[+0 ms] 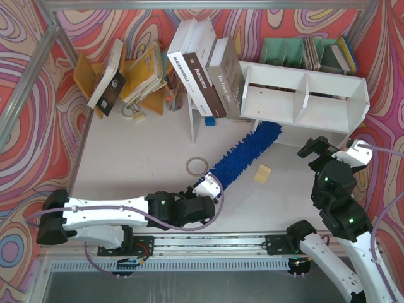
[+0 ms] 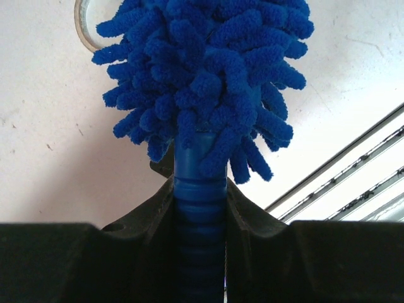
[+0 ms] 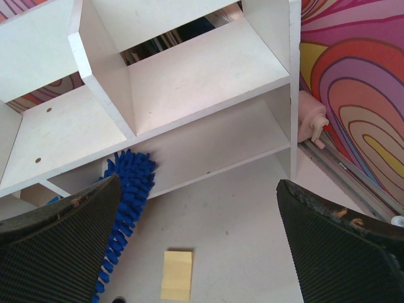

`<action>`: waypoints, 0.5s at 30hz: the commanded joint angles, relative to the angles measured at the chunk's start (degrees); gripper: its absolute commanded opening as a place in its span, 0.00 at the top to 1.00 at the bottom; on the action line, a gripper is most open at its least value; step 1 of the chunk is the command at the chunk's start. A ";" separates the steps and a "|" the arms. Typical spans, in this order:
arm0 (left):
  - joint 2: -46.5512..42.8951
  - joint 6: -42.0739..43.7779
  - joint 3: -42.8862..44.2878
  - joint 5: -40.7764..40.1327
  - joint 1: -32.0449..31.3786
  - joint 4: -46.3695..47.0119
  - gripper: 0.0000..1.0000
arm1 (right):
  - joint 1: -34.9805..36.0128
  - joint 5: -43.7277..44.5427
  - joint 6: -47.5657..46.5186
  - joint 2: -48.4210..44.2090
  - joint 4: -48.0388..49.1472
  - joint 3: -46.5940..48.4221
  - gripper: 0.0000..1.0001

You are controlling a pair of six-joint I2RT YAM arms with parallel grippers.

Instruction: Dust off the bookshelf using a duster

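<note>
Pinching the duster [image 1: 243, 154] by its blue handle, the left gripper [image 2: 201, 208] held its tip at the bookshelf [image 1: 328, 110]; the right gripper [image 3: 202, 243] hung spread wide. 1 book spine [image 1: 202, 85] read roughly "fredonio".

white table [image 1: 126, 158] w/ bookshelf [image 1: 278, 79], tape ring [image 1: 189, 168], yellow pad [image 1: 262, 173] & books [image 1: 202, 82] on it.

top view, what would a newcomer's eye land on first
The bright blue duster lies diagonally mid-table, its handle clamped in the left fingers, its tip at the white bookshelf at the back right. Loud swirly red walls surround everything.
</note>
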 commanded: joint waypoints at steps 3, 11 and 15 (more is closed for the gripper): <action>5.53 -0.22 8.13 -5.44 0.92 1.76 1.00 | -0.01 0.84 -0.61 0.26 1.84 -0.31 0.01; 23.82 -1.18 27.60 -8.65 1.05 -4.85 1.00 | -0.05 1.00 -0.37 -0.32 1.51 -0.31 0.01; 32.24 0.12 36.40 -6.04 0.35 -6.74 1.00 | -0.02 1.09 -0.40 -0.56 1.56 -0.32 0.01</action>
